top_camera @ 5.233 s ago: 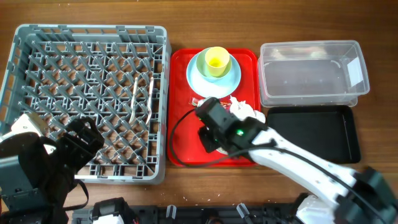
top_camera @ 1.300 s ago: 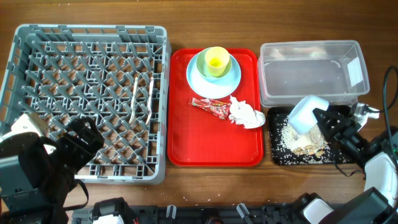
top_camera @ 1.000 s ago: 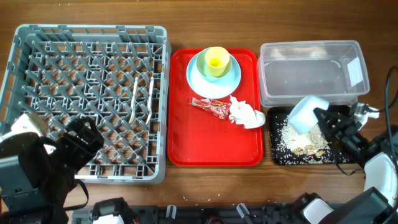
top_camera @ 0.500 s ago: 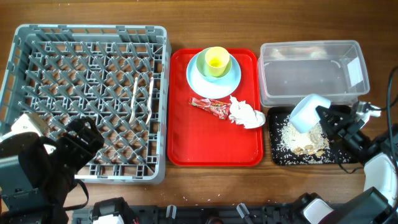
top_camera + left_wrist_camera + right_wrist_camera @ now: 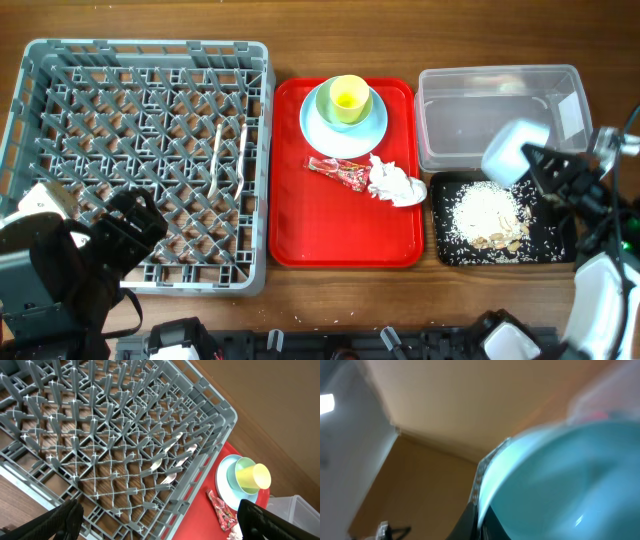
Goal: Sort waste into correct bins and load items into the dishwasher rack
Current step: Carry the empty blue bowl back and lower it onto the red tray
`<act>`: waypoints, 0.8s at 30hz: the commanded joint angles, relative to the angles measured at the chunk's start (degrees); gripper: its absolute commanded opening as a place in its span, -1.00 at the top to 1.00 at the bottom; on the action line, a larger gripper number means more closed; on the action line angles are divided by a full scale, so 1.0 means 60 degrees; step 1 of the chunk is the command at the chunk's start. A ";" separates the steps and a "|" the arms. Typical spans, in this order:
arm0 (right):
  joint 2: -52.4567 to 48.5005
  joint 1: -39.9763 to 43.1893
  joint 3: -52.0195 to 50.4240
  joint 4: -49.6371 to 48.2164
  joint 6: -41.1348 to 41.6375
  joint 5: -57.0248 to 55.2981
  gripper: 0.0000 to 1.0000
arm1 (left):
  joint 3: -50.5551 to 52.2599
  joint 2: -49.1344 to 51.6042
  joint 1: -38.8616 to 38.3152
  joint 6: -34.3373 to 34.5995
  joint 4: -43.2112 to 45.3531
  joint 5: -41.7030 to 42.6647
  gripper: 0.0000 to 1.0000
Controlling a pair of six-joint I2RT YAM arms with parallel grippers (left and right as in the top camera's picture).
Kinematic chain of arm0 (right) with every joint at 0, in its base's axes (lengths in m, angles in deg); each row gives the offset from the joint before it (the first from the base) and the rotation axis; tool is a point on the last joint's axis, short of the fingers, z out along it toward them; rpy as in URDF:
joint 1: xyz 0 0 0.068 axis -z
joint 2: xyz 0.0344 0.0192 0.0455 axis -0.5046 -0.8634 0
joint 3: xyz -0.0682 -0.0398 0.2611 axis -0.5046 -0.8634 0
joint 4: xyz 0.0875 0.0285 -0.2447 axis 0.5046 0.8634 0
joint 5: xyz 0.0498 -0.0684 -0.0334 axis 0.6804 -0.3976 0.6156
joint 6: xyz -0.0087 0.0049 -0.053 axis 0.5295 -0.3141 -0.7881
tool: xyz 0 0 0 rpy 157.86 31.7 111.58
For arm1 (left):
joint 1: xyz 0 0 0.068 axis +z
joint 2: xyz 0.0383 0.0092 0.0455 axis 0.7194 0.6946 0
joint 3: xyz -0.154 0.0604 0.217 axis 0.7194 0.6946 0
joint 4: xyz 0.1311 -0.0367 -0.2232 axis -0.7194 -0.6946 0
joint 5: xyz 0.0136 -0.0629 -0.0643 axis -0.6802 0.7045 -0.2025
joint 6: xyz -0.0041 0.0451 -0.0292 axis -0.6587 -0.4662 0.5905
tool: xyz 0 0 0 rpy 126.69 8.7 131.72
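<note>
The small light blue bowl (image 5: 516, 152) hangs tipped on its side at the right of the overhead frame, over the seam between the clear tub (image 5: 497, 72) and the black tray (image 5: 566, 215). The right gripper (image 5: 538, 163) is clenched on its rim. In the right wrist view the bowl is only a blurred blue curve filling the lower right.

Just below it, whitish food scraps (image 5: 487, 214) with beige bits lie heaped in the black tray.

To the left, on the red tray (image 5: 340, 235) at centre frame, a red wrapper (image 5: 338, 172) touches a crumpled white napkin (image 5: 395, 184). Above them a yellow cup (image 5: 346, 98) sits in a green bowl on the light blue plate (image 5: 322, 132).

The grey rack (image 5: 140, 46) fills the upper left, with two white utensils (image 5: 216, 158) lying among its pegs. The left gripper (image 5: 159, 521) hovers at the rack's lower left corner, jaws spread wide and gripping nothing.
</note>
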 commanded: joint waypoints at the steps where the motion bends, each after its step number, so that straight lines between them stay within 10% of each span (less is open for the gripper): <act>1: 0.1038 -0.1275 0.0189 -0.2820 0.4623 -0.0408 0.91 | -0.0069 -0.0025 0.0058 0.0095 0.0022 -0.0091 -1.00; 9: 0.0973 -0.5388 0.0186 -0.3672 0.5202 -0.3031 0.91 | -0.0069 -0.0025 0.0058 0.0095 0.0018 -0.0091 -1.00; 18: -0.1042 -1.1548 0.0204 0.0565 -0.1486 -0.9278 0.91 | -0.0069 -0.0025 0.0058 0.0095 0.0018 -0.0091 -1.00; 24: -0.1541 -1.4305 0.0539 0.3406 -0.3279 -1.2783 0.92 | -0.0069 -0.0025 0.0058 0.0095 0.0018 -0.0091 -1.00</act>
